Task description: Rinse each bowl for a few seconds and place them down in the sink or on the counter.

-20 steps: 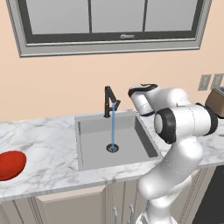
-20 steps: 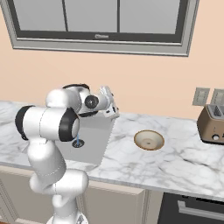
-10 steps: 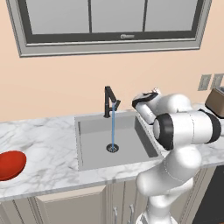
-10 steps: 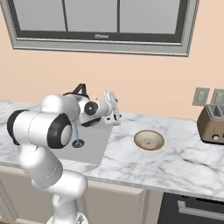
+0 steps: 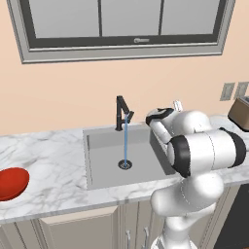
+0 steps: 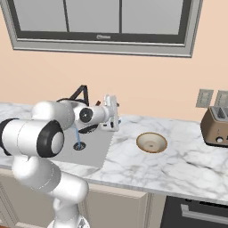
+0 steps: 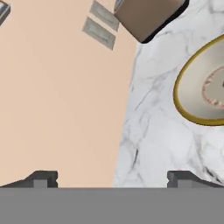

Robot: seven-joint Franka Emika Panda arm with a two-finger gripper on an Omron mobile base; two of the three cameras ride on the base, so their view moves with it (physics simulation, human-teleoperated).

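White arm (image 5: 204, 155) nearest, rising from below the counter edge, elbow bent, forearm reaching over the right rim of the sink (image 5: 97, 168). Gripper (image 6: 114, 112) raised above the counter (image 6: 147, 167) at the sink's right edge, fingers wide apart, nothing between them. In the hand view, two dark fingertips (image 7: 41, 179) far apart at the bottom, marble and peach wall beyond.

Red bowl (image 5: 10, 183) on the counter well left of the sink, near the front edge, upright, partly cut off by the left base view's border. Grey sink set into the marble, with a round drain (image 5: 125, 164) in its floor. Thin blue stream of water (image 5: 126, 138) falling straight from the black faucet (image 5: 121, 113) onto the drain.

Tan bowl (image 6: 151, 142) on the counter right of the sink, upright, paler inside with a brownish rim, near the gripper but apart from it. Same bowl at the right side of the hand view, half cut off.

Farther right, bronze toaster (image 6: 217, 126) against the wall. Two outlet plates (image 6: 205, 98) on the peach wall above it. Behind everything, wide grey-framed window (image 5: 121, 29) above the faucet.
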